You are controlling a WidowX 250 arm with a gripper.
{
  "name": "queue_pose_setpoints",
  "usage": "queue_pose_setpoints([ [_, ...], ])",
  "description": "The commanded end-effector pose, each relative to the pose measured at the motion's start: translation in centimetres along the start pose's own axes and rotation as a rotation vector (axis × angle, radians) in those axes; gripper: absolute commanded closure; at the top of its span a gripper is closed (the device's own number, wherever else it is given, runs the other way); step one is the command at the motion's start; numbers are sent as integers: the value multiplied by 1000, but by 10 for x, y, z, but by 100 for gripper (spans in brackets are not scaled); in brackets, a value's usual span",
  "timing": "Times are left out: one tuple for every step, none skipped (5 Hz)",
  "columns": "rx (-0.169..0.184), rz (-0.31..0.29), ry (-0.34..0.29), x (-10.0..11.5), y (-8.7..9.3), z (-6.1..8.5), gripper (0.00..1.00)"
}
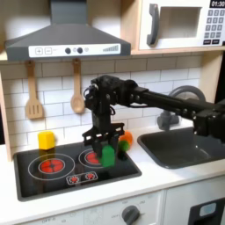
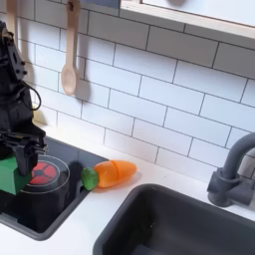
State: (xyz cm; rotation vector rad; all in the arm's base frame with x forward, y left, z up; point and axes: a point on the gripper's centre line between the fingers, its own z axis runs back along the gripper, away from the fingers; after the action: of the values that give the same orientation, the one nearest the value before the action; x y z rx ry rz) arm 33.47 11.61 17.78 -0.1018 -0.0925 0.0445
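Green block (image 1: 108,156) sits between the gripper's (image 1: 107,141) fingers (image 1: 94,138), low over the stovetop (image 1: 53,176) near the right burner (image 1: 90,158) in the first exterior view; in the second exterior view the same block (image 2: 8,175) shows at the left edge under the black gripper (image 2: 20,149). The fingers stand on either side of the block and look closed on it, though whether the pads truly press its faces is hard to read at this size.

Largest to smallest around the fingers: the sink basin (image 2: 189,234) lies well off to the second exterior view's right, with its grey faucet (image 2: 231,169) beyond; the stovetop spreads directly beneath the fingers; the toy carrot (image 2: 112,173) lies just beside them on the counter, toward the sink, its green end nearest the burner; a yellow block (image 1: 46,140) stands well apart, to the first exterior view's left; two wooden utensils (image 1: 77,97) hang on the tiled wall behind.

Handling this well, in my judgement, calls for a square, centred grip on the block, a straight lift, and care that the fingers do not brush the carrot close by.
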Motion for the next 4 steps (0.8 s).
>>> queue_pose_setpoints([
  [2, 4, 28, -2, 4, -6, 100],
  [-2, -6, 30, -3, 3, -6, 100],
  [1, -18, 33, -3, 1, -7, 100],
  [4, -14, 22, -1, 2, -5, 100],
])
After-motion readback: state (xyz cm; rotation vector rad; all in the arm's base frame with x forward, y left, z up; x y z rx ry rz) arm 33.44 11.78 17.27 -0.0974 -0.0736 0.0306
